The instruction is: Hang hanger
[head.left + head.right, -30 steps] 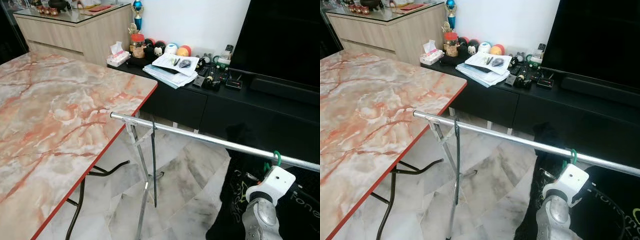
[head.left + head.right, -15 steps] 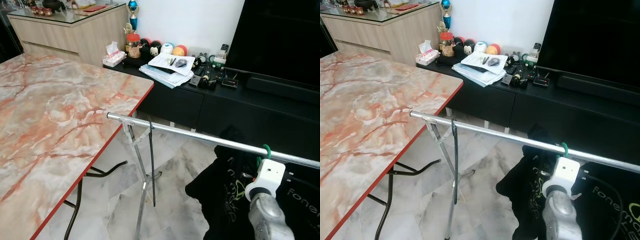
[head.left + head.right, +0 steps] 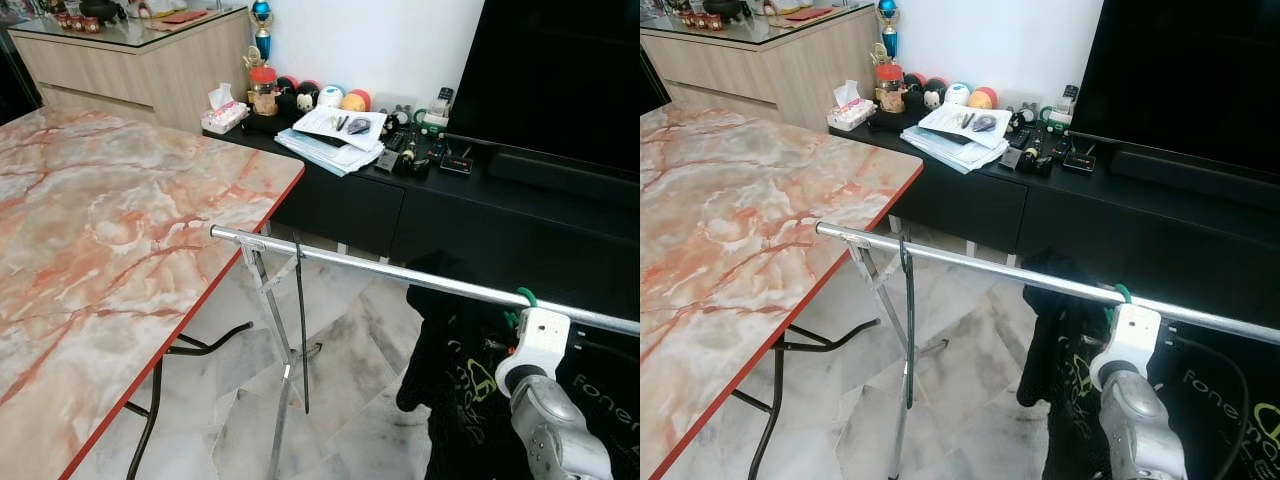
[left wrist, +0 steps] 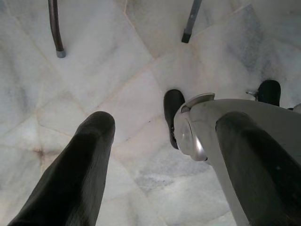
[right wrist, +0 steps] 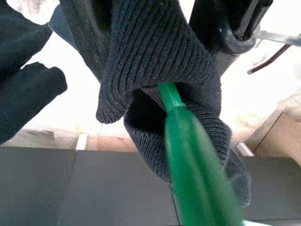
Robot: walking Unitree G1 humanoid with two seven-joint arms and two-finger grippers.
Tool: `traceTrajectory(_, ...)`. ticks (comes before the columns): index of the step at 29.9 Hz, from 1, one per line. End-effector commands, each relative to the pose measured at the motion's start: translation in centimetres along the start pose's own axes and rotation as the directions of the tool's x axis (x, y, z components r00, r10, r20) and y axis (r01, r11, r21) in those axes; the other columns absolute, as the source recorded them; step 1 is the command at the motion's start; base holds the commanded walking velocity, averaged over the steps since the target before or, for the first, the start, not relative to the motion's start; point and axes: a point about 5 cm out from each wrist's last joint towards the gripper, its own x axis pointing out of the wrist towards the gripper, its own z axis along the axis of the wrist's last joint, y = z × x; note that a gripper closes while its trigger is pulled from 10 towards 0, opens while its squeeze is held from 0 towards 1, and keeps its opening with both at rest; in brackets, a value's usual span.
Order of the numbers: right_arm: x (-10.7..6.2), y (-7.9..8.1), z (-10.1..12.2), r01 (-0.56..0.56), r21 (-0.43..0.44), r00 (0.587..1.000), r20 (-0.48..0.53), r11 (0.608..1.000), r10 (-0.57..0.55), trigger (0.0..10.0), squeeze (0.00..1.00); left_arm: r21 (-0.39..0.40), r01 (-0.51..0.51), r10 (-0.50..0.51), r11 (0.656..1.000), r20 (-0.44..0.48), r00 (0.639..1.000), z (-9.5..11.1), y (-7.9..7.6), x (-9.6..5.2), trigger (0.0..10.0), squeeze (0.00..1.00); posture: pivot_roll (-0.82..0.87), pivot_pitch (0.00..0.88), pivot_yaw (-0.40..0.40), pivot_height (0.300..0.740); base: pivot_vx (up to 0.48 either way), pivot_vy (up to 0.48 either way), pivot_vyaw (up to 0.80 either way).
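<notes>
Light: bright, even daylight | head views sharp | my right wrist view: green hanger (image 5: pixel 197 165) blurred, background overexposed

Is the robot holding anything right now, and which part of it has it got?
The right gripper holds the green hanger at its neck, through the collar of the black shirt on it. The hook is at the rail. The left gripper holds nothing.

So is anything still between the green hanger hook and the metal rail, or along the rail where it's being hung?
Nothing visible is in the way. The green hanger already sits hooked over the metal rail, with the black shirt hanging below. The right gripper is right beneath the hook; the rail toward the marble table has only a thin dark item hanging on it.
</notes>
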Motion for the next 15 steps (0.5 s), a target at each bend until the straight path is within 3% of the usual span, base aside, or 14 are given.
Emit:
traceTrajectory(1, -0.3, 0.0, 0.7, -0.02, -0.029, 1.0, 0.005, 0.999, 0.021, 10.0, 0.0, 0.019, 0.002, -0.001, 1.0, -0.042, 0.999, -1.0, 0.3, -0.3, 10.0, 0.0, 0.06, 0.085, 0.0, 0.74, 0.0, 0.0, 0.0)
traceTrajectory(3, -0.5, -0.4, 1.1, -0.02, -0.088, 1.0, 0.006, 0.996, 0.021, 10.0, 0.0, 0.019, 0.004, -0.003, 1.0, -0.047, 0.999, -1.2, 0.3, -0.3, 10.0, 0.0, 0.06, 0.086, -0.001, 0.74, 0.0, 0.0, 0.0)
traceTrajectory(9, -1.1, -0.9, 1.6, -0.04, -0.123, 0.999, -0.019, 0.992, 0.038, 10.0, 0.0, 0.017, 0.01, -0.009, 1.0, -0.052, 0.999, -1.4, 0.3, -0.4, 10.0, 0.0, 0.05, 0.087, -0.002, 0.74, 0.0, 0.0, 0.0)
traceTrajectory(10, -1.2, -0.9, 1.5, -0.046, -0.125, 0.999, -0.023, 0.991, 0.043, 10.0, 0.29, 0.017, 0.01, -0.009, 1.0, -0.052, 0.999, -1.5, 0.3, -0.4, 10.0, 0.0, 0.05, 0.087, -0.001, 0.74, 0.0, 0.0, 0.0)
traceTrajectory(11, -1.2, -0.9, 1.5, -0.05, -0.127, 0.999, -0.027, 0.991, 0.047, 10.0, 0.29, 0.017, 0.01, -0.009, 1.0, -0.053, 0.999, -1.5, 0.3, -0.4, 10.0, 0.0, 0.05, 0.087, -0.001, 0.74, 0.0, 0.0, 0.0)
traceTrajectory(12, -1.3, -1.0, 1.4, -0.05, -0.128, 0.998, -0.036, 0.99, 0.046, 10.0, 1.0, 0.017, 0.01, -0.009, 1.0, -0.053, 0.999, -1.5, 0.4, -0.4, 10.0, 0.0, 0.05, 0.087, -0.001, 0.74, 0.0, 0.0, 0.0)
traceTrajectory(15, -1.6, -1.1, 0.9, -0.061, -0.132, 0.996, -0.066, 0.989, 0.053, 10.0, 1.0, 0.017, 0.008, -0.008, 1.0, -0.055, 0.998, -1.4, 0.6, -0.5, 10.0, 0.0, 0.05, 0.088, -0.001, 0.74, 0.0, 0.0, 0.0)
